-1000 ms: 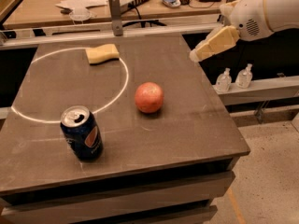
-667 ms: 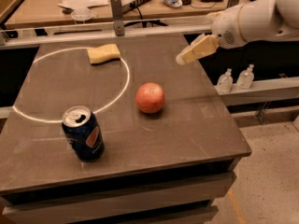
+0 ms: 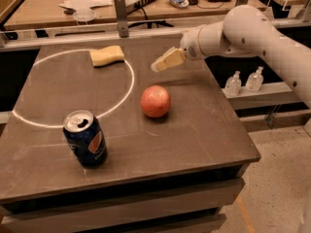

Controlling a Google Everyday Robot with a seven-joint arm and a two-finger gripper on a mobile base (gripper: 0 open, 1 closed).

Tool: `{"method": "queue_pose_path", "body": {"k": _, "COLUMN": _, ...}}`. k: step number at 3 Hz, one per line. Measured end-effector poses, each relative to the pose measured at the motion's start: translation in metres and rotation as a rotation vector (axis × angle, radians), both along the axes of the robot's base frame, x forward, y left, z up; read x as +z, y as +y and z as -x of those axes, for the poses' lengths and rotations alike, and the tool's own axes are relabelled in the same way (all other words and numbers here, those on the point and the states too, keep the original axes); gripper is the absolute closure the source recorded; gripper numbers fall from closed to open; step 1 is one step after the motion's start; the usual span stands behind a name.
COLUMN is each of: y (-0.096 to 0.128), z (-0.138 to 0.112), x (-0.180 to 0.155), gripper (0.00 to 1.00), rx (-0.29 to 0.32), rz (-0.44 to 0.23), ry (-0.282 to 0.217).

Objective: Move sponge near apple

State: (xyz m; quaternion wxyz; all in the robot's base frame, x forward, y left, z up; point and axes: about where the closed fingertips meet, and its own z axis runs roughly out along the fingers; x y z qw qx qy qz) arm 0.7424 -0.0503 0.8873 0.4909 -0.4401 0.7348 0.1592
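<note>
- The robot's white arm reaches in from the right. Its gripper [image 3: 157, 65] hangs above the dark grey table [image 3: 204, 130], between sponge and apple.
- Its pale yellow fingers [image 3: 169, 59] are wide open, holding nothing.
- The pale yellow, wavy-edged rectangular sponge [image 3: 107, 56] lies at the table's far side, on a white painted ring [image 3: 131, 81], well apart from the round reddish-pink apple [image 3: 155, 101].
- A dark blue soda can [image 3: 86, 138] stands upright near the front left.

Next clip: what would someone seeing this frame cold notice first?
The white arm stretched in from the right, its gripper above the table, between the sponge at the far side and the reddish apple mid-table. Next, the blue soda can front-left.
</note>
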Motion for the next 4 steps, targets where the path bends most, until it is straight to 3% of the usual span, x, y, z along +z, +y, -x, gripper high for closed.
{"method": "queue_pose_path", "body": {"k": 2, "y": 0.104, "z": -0.032, "x": -0.033, "gripper": 0.00, "rx": 0.112, "rz": -0.062, "ry": 0.063}}
{"method": "queue_pose_path", "body": {"k": 3, "y": 0.143, "z": -0.037, "x": -0.024, "gripper": 0.00, "rx": 0.167, "rz": -0.084, "ry": 0.079}}
{"method": "queue_pose_path", "body": {"k": 4, "y": 0.195, "z": -0.038, "x": -0.010, "gripper": 0.00, "rx": 0.240, "rz": -0.091, "ry": 0.122}}
